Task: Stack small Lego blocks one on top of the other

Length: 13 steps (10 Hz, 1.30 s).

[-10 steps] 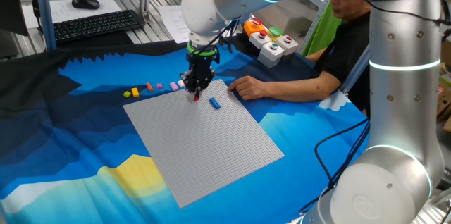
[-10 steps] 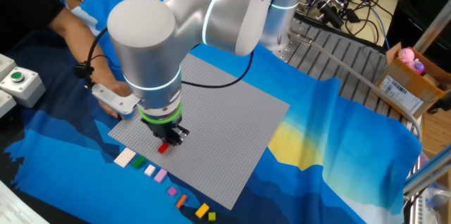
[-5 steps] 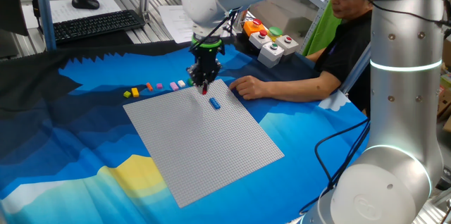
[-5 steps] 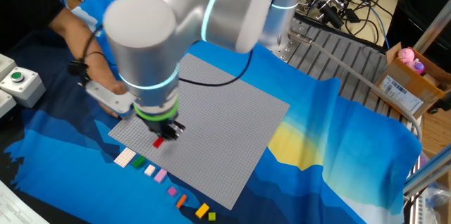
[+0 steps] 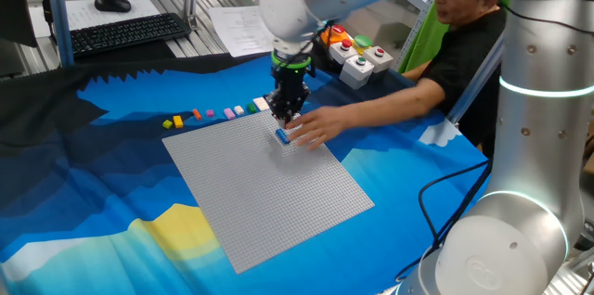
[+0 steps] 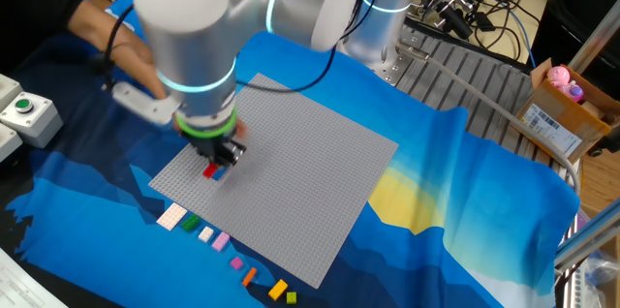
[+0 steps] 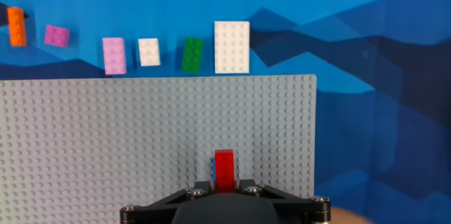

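My gripper (image 7: 224,182) is shut on a red Lego block (image 7: 224,166) and holds it right over a blue Lego block (image 7: 212,168) on the grey baseplate (image 7: 106,132). The blue block's edge shows beside the red one. In one fixed view the gripper (image 5: 287,121) is just above the blue block (image 5: 283,136), with a person's hand (image 5: 316,128) touching beside it. In the other fixed view the red block (image 6: 208,169) is at the gripper (image 6: 213,165) tip. Loose blocks lie in a row off the plate: orange (image 7: 16,26), pink (image 7: 57,36), pink (image 7: 113,55), white (image 7: 149,51), green (image 7: 192,54), large white (image 7: 232,46).
A person sits at the far side, arm (image 5: 399,100) stretched over the plate's corner. A button box (image 5: 357,63) stands behind. A keyboard (image 5: 125,32) lies at the back left. Yellow blocks (image 6: 281,292) end the row on the blue cloth.
My gripper has moved with the red block from the plate's edge near the loose row to just over the blue block. The person's hand has reached in beside the blue block.
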Each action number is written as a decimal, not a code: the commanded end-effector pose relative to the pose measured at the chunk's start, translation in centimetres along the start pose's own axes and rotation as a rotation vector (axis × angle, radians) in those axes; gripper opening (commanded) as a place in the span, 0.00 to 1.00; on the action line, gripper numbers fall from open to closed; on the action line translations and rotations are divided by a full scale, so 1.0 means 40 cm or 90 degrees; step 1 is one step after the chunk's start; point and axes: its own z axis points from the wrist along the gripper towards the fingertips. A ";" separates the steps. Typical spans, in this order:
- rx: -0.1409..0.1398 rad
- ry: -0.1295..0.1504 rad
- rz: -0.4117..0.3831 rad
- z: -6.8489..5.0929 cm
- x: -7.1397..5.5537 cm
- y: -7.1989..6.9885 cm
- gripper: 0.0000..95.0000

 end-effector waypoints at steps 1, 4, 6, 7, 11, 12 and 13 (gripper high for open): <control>-0.006 0.002 0.001 0.004 -0.016 0.002 0.00; -0.007 0.000 0.022 0.009 -0.007 0.042 0.00; -0.016 0.002 0.032 0.015 0.001 0.064 0.00; -0.018 0.002 0.039 0.023 0.004 0.076 0.00; -0.029 0.000 0.053 0.061 0.009 0.108 0.00; -0.030 0.001 0.057 0.067 0.013 0.111 0.00; -0.030 0.001 0.057 0.070 0.015 0.112 0.00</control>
